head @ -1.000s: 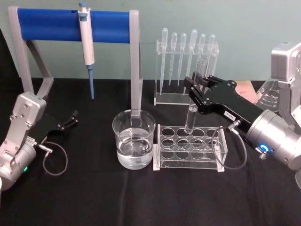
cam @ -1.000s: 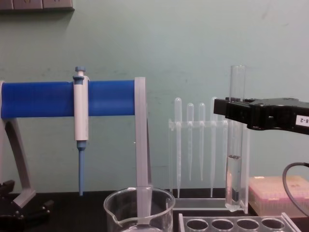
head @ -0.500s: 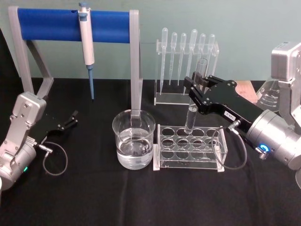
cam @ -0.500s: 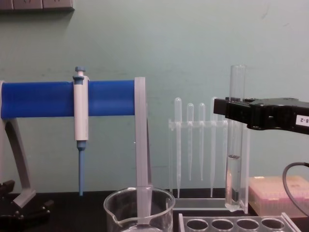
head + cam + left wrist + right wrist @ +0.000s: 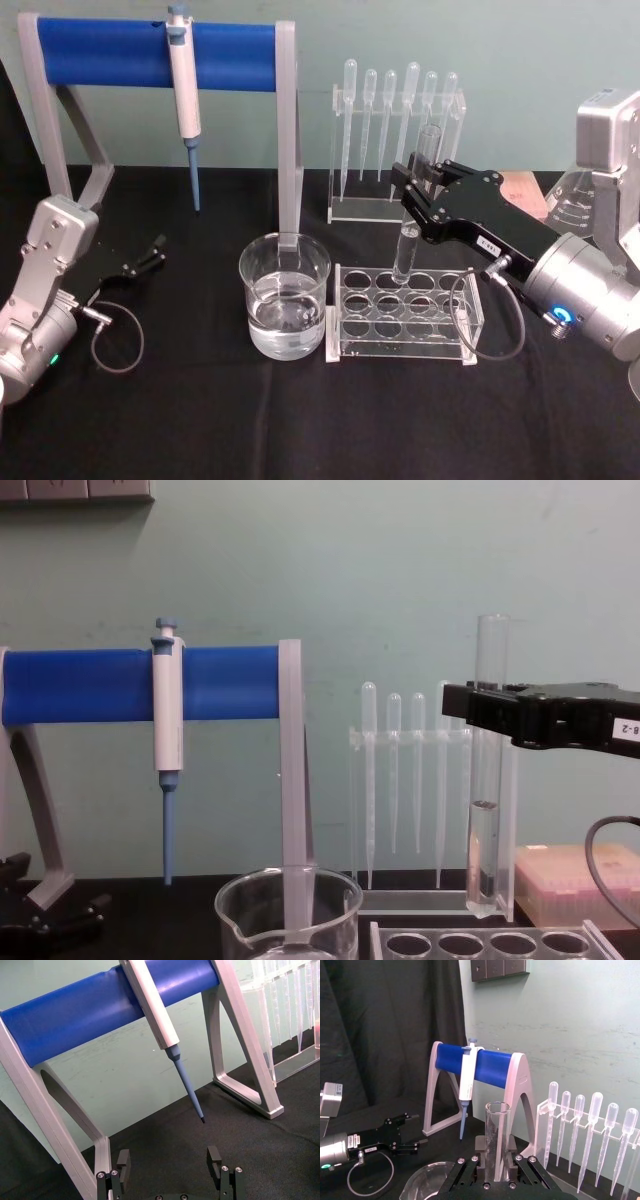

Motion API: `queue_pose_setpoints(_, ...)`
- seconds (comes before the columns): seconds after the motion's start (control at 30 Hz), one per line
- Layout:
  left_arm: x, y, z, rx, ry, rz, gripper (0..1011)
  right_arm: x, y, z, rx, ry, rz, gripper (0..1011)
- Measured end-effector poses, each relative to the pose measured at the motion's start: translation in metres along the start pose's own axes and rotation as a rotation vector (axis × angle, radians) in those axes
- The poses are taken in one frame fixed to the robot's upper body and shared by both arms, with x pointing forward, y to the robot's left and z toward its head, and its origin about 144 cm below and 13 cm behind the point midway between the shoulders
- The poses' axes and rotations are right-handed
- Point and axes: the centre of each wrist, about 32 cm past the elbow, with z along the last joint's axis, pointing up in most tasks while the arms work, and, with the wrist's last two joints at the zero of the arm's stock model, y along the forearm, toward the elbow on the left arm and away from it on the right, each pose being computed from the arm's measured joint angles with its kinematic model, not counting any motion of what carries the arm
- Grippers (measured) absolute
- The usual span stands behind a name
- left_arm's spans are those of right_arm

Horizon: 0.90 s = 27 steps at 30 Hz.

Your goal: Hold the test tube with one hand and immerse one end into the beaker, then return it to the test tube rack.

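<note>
Job looks part done: right black claw [image 5: 425, 180] clamps clear glass test tube [image 5: 406, 250] above clear rack [image 5: 400, 350], not in wide glass beaker [image 5: 285, 292]; left claw [image 5: 150, 252] rests spread on black counter [image 5: 250, 420].

Chest view first: the right end effector [image 5: 487, 708] blots out a band of the test tube [image 5: 484, 830] at the grip. Its own body runs off the right edge, and the white label is clipped mid-number. Down low, the beaker [image 5: 288, 910] is chopped by the bottom edge, so its base and contents are lost. The test tube rack [image 5: 480, 942] gives up just its top plate of holes. From the head, a flask [image 5: 568, 205] at the far right peeks from behind the right arm's silver housing. On the left wrist camera, the left end effector [image 5: 169, 1157] offers fingertips, the rest sunk below the frame, and the pipettor [image 5: 150, 1005] loses its top.
</note>
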Motion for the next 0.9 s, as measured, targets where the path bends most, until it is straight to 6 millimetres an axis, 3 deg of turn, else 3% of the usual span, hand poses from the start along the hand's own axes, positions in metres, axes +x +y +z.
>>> queue_pose_setpoints(0.9, 0.0000, 0.0000, 0.0000, 0.000, 0.000, 0.000, 1000, 0.0000, 0.0000, 0.0000, 0.000, 0.000, 0.000, 228)
